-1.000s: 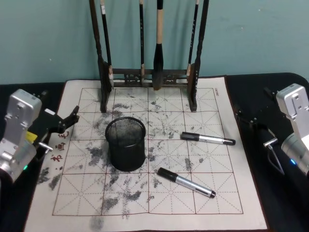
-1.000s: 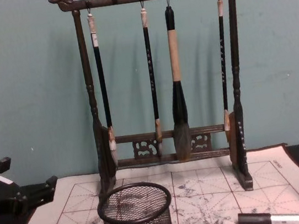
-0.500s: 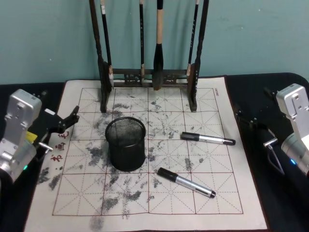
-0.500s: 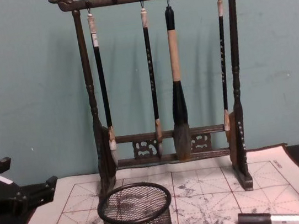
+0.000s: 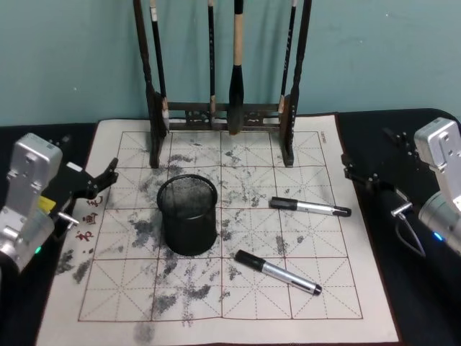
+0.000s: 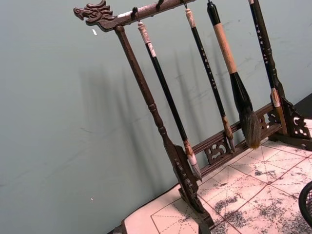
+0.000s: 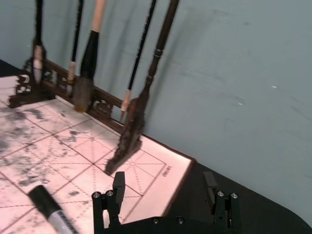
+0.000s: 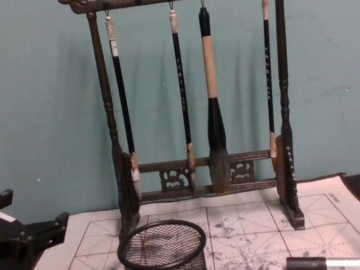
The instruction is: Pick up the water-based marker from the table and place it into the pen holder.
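Two black-capped silver water-based markers lie on the ink-stained mat: one right of the pen holder, one nearer the front. The farther marker also appears in the chest view, and its cap in the right wrist view. The pen holder, a black mesh cup, stands upright left of centre. My right gripper hovers open over the mat's right edge, behind the farther marker, holding nothing. My left gripper stays open at the mat's left edge.
A tall dark wooden rack hung with several brushes stands at the back of the mat. The gridded mat lies on a black table, with a teal wall behind.
My right gripper has moved a little left toward the mat and now shows at the chest view's right edge. The left arm, markers and pen holder have not moved.
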